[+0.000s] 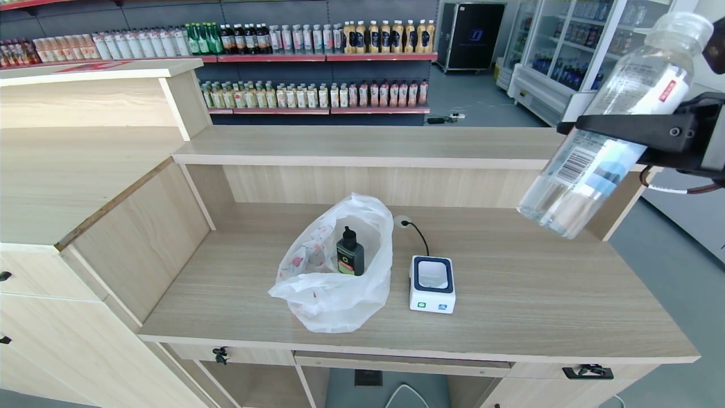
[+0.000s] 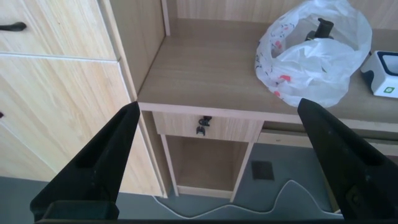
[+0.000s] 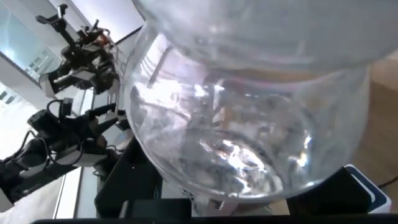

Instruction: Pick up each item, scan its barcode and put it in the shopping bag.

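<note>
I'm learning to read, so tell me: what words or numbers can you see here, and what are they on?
Nothing here can be quoted.
Clear plastic bottle: a barcode and a red tag, print too small to read.
Dark bottle in the shopping bag: coloured label, too blurred.
Barcode scanner: two tiny badges, unreadable.
Shelf drinks behind: labels too small.

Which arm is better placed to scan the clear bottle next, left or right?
Right. The right claw holds the clear bottle raised right of the scanner, barcode showing. The left claw hangs open and empty, low before the counter.
</note>
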Controlling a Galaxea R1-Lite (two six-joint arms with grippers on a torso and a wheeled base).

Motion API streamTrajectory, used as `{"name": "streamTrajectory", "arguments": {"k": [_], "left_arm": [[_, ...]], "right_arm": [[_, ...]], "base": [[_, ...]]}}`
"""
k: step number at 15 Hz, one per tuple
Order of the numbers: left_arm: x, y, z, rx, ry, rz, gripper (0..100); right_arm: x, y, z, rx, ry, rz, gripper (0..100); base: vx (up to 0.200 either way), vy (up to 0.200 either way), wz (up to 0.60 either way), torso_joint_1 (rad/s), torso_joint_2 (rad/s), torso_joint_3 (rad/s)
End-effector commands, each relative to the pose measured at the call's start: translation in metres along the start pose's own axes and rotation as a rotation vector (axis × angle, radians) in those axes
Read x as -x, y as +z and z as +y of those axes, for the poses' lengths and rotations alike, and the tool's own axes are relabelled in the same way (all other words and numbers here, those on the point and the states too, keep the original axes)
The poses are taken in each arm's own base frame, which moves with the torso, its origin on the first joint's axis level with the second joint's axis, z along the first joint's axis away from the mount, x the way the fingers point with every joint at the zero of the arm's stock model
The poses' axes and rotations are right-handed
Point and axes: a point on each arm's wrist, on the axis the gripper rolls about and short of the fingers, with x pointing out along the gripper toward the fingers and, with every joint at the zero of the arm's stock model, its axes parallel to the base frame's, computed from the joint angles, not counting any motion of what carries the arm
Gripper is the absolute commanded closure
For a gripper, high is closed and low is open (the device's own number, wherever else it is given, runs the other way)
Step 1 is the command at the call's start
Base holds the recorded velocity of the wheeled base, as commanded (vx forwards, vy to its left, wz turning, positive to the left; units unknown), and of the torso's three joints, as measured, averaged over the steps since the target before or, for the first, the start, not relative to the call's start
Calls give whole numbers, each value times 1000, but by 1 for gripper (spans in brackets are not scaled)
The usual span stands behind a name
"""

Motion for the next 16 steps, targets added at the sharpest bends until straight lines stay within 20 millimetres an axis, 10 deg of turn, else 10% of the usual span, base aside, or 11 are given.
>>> {"name": "streamTrajectory", "arguments": {"k": [1, 16], "left_arm": [[0, 0, 0, 1, 1, 0, 0], [0, 0, 0, 1, 1, 0, 0]], "right_arm": [[-1, 10, 39, 35, 84, -20, 100], [-17, -8, 120, 58, 433, 21, 100]], "base": [[0, 0, 0, 0, 0, 0], [0, 0, 0, 0, 0, 0]]}}
